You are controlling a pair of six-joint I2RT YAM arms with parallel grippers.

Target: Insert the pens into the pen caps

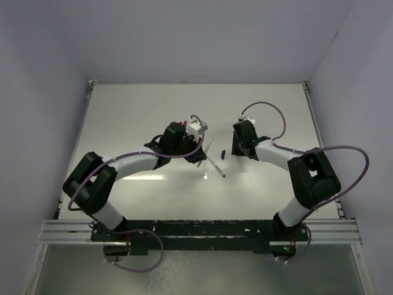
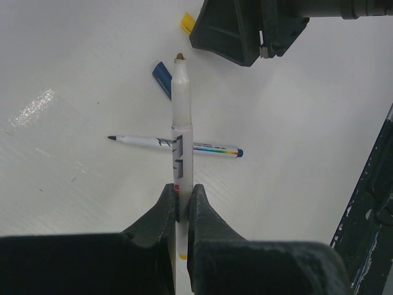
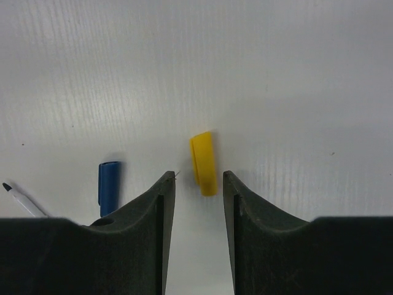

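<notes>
Pinching the stiff pen point(image 2: 182, 110) by its tail, left pincer point(image 2: 182, 195) aims at 12 o'clock; right pincer point(image 3: 198, 178) (spread) should clamp the slick yellow cap point(image 3: 203, 161) by its sides.

bottom centre: your left gripper point(image 2: 183, 198) clamps a pen point(image 2: 182, 110) pointing up-frame. a second pen point(image 2: 144, 142) lies crosswise behind it. upper left, a blue cap point(image 2: 162, 77); top, a yellow cap point(image 2: 186, 23) beside the right gripper point(image 2: 245, 31).

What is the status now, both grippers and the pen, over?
Left gripper shut on a pen, tip forward. Right gripper open, jaws astride the yellow cap, not gripping. Blue cap and second pen lie nearby, nothing blocking.
</notes>
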